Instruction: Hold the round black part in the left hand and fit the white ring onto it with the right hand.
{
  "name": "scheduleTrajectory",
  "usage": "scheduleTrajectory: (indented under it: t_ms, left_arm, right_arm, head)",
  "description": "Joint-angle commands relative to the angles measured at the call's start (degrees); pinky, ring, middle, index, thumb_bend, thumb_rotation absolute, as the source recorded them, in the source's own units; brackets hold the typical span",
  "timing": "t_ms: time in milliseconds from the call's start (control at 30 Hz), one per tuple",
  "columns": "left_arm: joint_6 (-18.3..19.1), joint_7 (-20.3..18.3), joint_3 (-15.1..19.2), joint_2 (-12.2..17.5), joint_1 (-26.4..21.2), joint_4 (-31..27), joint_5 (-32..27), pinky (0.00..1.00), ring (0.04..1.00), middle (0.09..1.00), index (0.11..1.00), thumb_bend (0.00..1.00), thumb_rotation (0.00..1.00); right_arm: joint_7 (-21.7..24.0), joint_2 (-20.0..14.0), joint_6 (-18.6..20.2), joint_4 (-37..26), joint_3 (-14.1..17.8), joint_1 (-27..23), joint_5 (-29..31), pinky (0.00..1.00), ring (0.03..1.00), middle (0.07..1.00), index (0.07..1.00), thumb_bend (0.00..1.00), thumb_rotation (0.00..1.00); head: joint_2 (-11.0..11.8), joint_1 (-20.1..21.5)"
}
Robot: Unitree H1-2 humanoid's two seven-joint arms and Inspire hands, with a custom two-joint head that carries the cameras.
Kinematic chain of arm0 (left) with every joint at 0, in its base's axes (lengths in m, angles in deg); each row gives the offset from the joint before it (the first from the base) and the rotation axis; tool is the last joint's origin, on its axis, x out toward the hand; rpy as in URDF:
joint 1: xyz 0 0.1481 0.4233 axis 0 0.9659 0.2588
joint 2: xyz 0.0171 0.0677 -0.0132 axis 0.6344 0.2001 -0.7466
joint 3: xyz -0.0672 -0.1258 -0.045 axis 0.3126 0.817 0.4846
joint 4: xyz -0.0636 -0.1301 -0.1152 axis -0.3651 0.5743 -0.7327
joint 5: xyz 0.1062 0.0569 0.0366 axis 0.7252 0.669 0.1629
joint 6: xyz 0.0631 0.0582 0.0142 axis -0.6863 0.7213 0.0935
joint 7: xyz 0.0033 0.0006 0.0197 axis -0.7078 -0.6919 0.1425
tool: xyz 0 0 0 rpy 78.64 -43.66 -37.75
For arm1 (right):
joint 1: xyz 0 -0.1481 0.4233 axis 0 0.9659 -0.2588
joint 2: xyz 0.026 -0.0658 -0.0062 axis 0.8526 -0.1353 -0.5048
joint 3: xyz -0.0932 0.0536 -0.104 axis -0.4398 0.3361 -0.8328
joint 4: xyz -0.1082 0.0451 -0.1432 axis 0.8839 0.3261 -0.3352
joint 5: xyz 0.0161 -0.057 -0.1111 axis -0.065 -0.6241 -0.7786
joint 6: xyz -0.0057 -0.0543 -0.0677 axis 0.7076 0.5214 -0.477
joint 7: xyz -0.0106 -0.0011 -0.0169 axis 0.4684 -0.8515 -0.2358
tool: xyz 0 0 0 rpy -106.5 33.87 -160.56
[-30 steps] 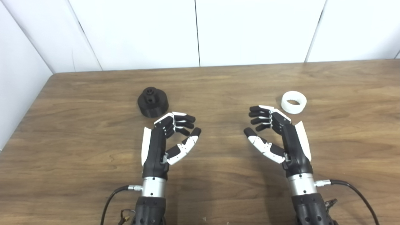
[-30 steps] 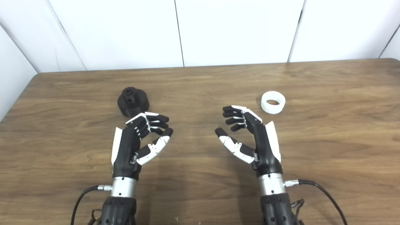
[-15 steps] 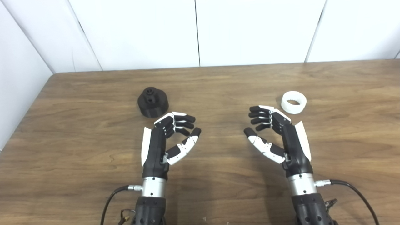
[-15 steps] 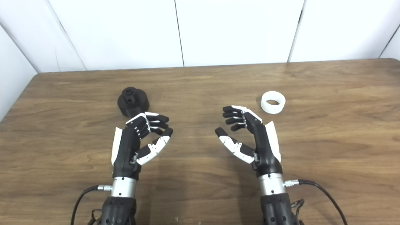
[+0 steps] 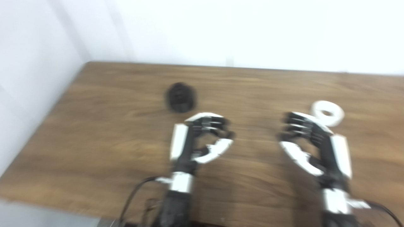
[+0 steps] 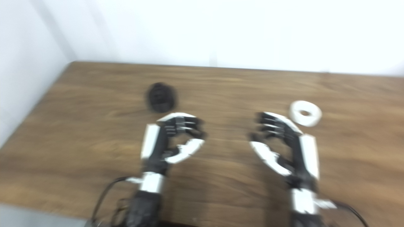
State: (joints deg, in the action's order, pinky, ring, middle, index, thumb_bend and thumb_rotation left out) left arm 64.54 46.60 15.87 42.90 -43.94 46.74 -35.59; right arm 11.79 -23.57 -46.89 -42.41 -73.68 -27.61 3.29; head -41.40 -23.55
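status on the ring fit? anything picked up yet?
Nothing is done yet. The round black part and the white plastic ring lie apart on the wooden table, untouched. The left hand and right hand are open and empty, each short of its piece. Both grasps and the fitting remain. The frames are blurred.

Both views are heavily smeared by motion blur; no edge is crisp anywhere. The white back wall (image 5: 252,31) is overexposed to a nearly flat glow, its panel seams washed down to faint grey streaks. Light is bright, even and diffuse, seemingly from overhead. The brown wooden table (image 5: 104,132) keeps its colour, but the grain runs into soft bands. The round black part (image 5: 180,97) is a dark smudge without detail, and the white plastic ring (image 5: 327,113) blooms at its rim. Soft, faint shadows lie beneath the left hand (image 5: 202,138) and right hand (image 5: 311,143), whose fingers blend together.
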Motion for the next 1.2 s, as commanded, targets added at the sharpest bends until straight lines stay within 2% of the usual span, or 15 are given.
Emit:
scheduleTrajectory:
  t_ms: [0,200,700,767,967,1000,1033,1100,1167]
  left_arm:
    - [-3.01,1.77,-0.64,-1.38,-1.41,0.03,0.89,0.47,0.562,0.603,0.495,0.49,0.07]
    - [-2.69,2.46,-0.62,-1.14,-1.41,-0.25,1.46,0.48,0.564,0.604,0.495,0.49,0.07]
    - [-2.05,2.78,0.30,0.42,-1.92,-1.57,2.51,0.48,0.586,0.637,0.497,0.49,0.07]
    - [-1.24,2.49,0.58,1.06,-2.19,-2.36,3.56,0.49,0.600,0.653,0.497,0.49,0.07]
    - [4.46,-0.67,1.93,4.33,-3.23,-7.52,5.93,0.54,0.653,0.714,0.499,0.49,0.08]
    - [5.56,-1.22,2.13,4.89,-3.45,-8.52,6.53,0.55,0.666,0.729,0.606,0.51,0.19]
    - [6.65,-1.66,2.27,5.42,-3.66,-9.41,7.19,0.56,0.679,0.742,0.666,0.52,0.25]
    - [8.79,-2.69,2.76,6.51,-4.20,-11.19,8.21,0.61,0.725,0.775,0.737,0.56,0.31]
    - [10.55,-3.66,3.46,7.69,-4.99,-12.52,8.73,0.62,0.744,0.790,0.753,0.59,0.33]
  right_arm:
    - [1.16,1.56,-3.59,-0.87,0.70,1.09,1.21,0.55,0.623,0.673,0.699,0.53,0.43]
    - [2.20,1.78,-3.77,-0.81,1.52,1.45,1.42,0.57,0.630,0.678,0.700,0.55,0.44]
    - [2.69,2.31,-4.62,-0.41,1.83,1.39,0.97,0.54,0.603,0.659,0.688,0.56,0.43]
    - [2.70,2.29,-4.61,-0.41,1.88,1.37,1.00,0.54,0.603,0.659,0.687,0.56,0.43]
    - [2.55,2.26,-4.85,0.08,1.98,1.09,0.56,0.54,0.610,0.660,0.687,0.55,0.42]
    - [2.57,2.20,-4.98,0.20,2.00,1.02,0.55,0.54,0.611,0.660,0.687,0.55,0.41]
    - [2.64,2.17,-5.02,0.25,2.01,0.97,0.66,0.54,0.609,0.660,0.688,0.55,0.41]
    - [2.81,2.09,-4.96,0.24,2.05,0.88,0.90,0.54,0.609,0.660,0.690,0.55,0.41]
    - [2.98,2.07,-4.74,0.20,2.12,0.81,1.14,0.54,0.610,0.660,0.690,0.56,0.41]
  head:
    - [0.02,0.02]
    - [-0.23,1.88]
    - [0.09,1.73]
    - [0.10,1.84]
    - [0.17,2.13]
    - [0.16,2.20]
    - [0.16,2.20]
    - [0.18,2.20]
    - [0.19,2.21]
